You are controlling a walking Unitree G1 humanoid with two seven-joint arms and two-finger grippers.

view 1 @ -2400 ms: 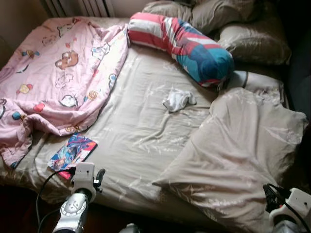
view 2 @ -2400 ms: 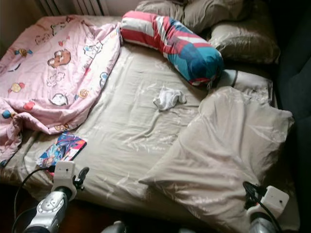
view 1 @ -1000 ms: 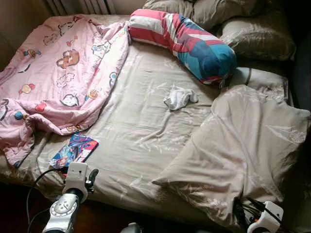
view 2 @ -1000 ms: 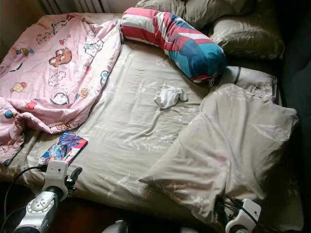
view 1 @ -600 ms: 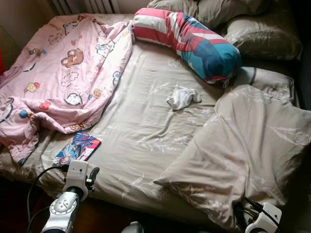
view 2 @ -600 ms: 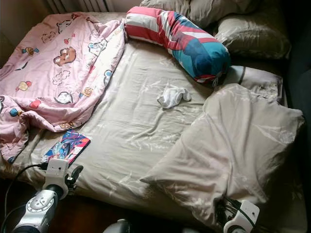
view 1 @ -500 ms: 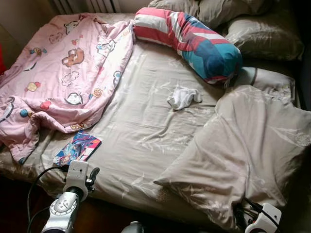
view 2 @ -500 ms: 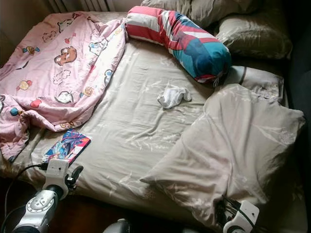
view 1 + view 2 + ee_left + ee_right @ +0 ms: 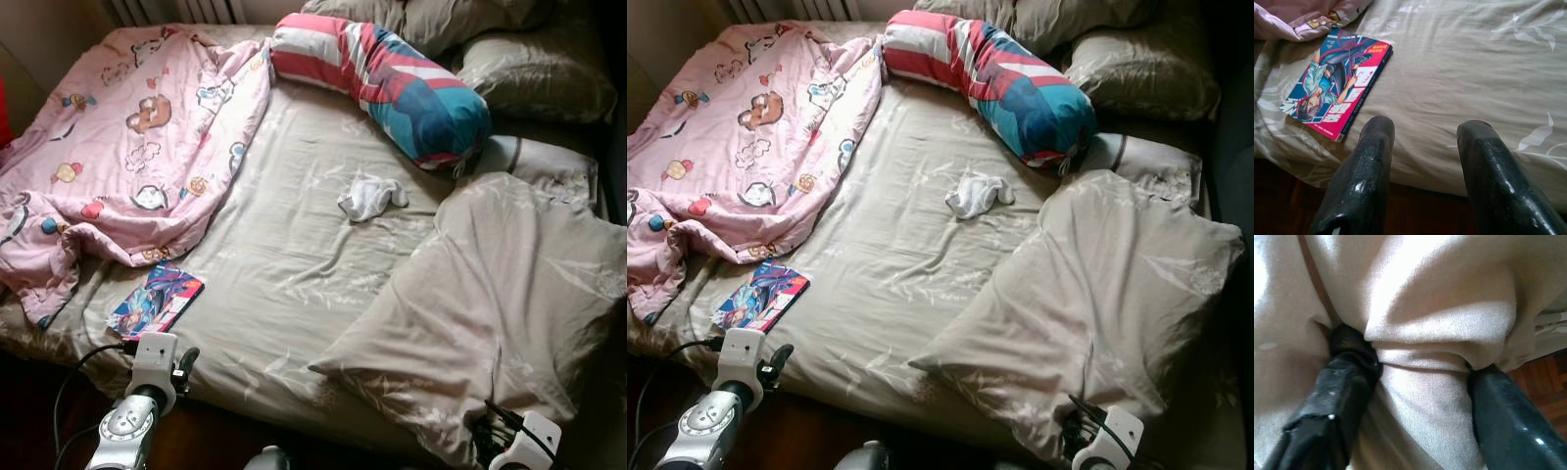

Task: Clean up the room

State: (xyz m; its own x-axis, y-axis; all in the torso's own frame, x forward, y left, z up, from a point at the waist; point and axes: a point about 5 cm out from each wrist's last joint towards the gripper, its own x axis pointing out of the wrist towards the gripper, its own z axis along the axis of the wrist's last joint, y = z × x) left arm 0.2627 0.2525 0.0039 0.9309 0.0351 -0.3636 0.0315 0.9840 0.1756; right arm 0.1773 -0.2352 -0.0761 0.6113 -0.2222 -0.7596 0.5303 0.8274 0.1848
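- Right gripper point(image 9: 1418, 377) is seen at the near right corner of the bed point(image 9: 294, 264), its fingers point(image 9: 1337, 396) spread, with a bunched fold of the beige duvet point(image 9: 509, 294) pushed between them; whether the cloth is pinched cannot be told
- Duvet lies heaped over the right half of the bed, its near hem at the right gripper
- Left gripper point(image 9: 1425, 147) is held just off the near left edge of the bed, fingers point(image 9: 1364, 161) parted with nothing between them
- One book point(image 9: 157, 301) with a bright blue and pink cover lies flat on the sheet, near the left gripper and just beyond it, apart from the fingertips
- One pink cartoon-print blanket point(image 9: 127, 147) is rumpled over the far left of the bed; its near edge lies just beside the book
- One small white cloth point(image 9: 370, 197) is crumpled mid-bed, well apart from both grippers
- One striped bolster point(image 9: 382, 78), red, white and teal, lies slanted across the far side
- Three beige pillows are counted at the head end: pillow one point(image 9: 441, 15), pillow two point(image 9: 534, 73), and a flatter pillow three point(image 9: 544, 166) partly under the duvet
- Dark wood floor point(image 9: 1283, 196) is noted below the near edge of the bed
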